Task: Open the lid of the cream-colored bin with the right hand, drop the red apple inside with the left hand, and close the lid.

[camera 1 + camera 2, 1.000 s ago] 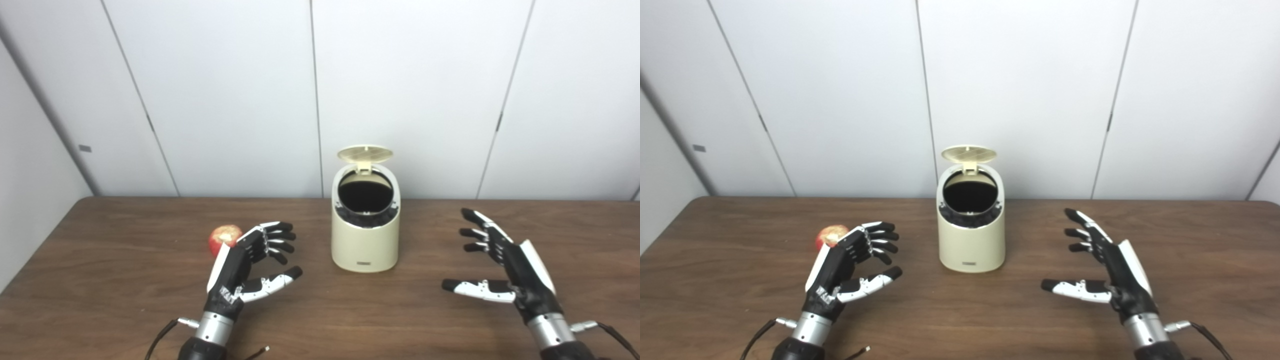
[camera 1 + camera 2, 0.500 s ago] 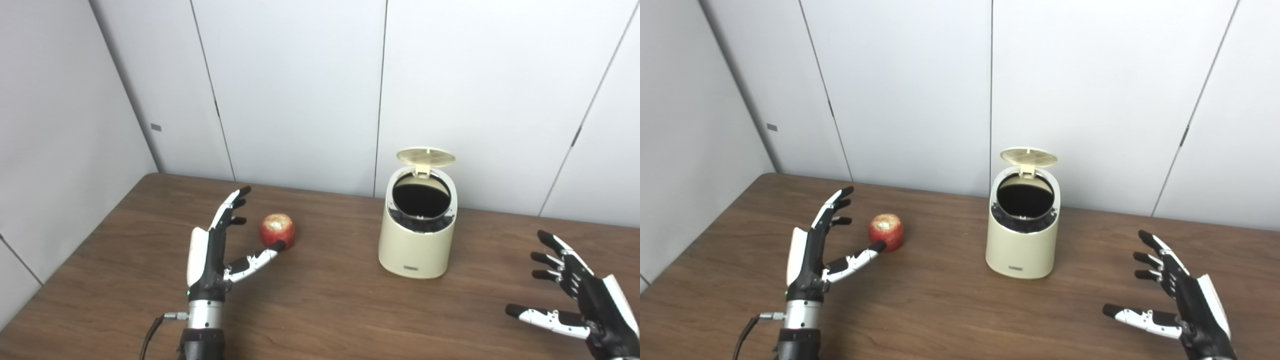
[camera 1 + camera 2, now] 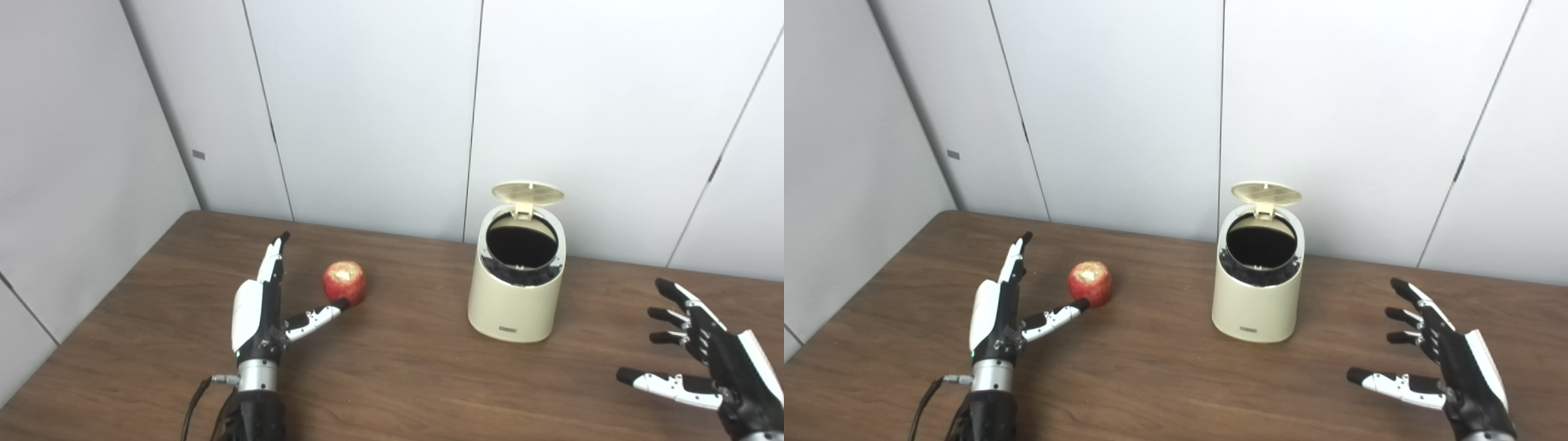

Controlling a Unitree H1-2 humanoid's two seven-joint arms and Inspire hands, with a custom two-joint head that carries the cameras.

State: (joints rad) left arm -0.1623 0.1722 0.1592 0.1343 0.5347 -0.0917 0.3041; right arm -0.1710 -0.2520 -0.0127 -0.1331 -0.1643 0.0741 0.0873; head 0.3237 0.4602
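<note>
The cream-colored bin point(image 3: 516, 294) stands on the wooden table point(image 3: 392, 380) near the back, its lid point(image 3: 527, 193) flipped up and its dark inside showing. The red apple point(image 3: 345, 282) lies on the table left of the bin. My left hand point(image 3: 264, 306) is open just left of the apple, fingers stretched forward, thumb tip close to the apple's lower front. My right hand point(image 3: 704, 361) is open and empty at the lower right, well away from the bin. The right eye view shows the same apple point(image 3: 1089, 283) and bin point(image 3: 1258, 288).
White wall panels point(image 3: 380, 110) stand right behind the table's far edge. A side wall point(image 3: 73, 159) runs along the table's left edge. A cable point(image 3: 196, 398) hangs from the left wrist.
The camera swung left, shifting the whole picture. My left hand went from curled in front of the apple to open beside it, fingers straightened. The right hand stayed open.
</note>
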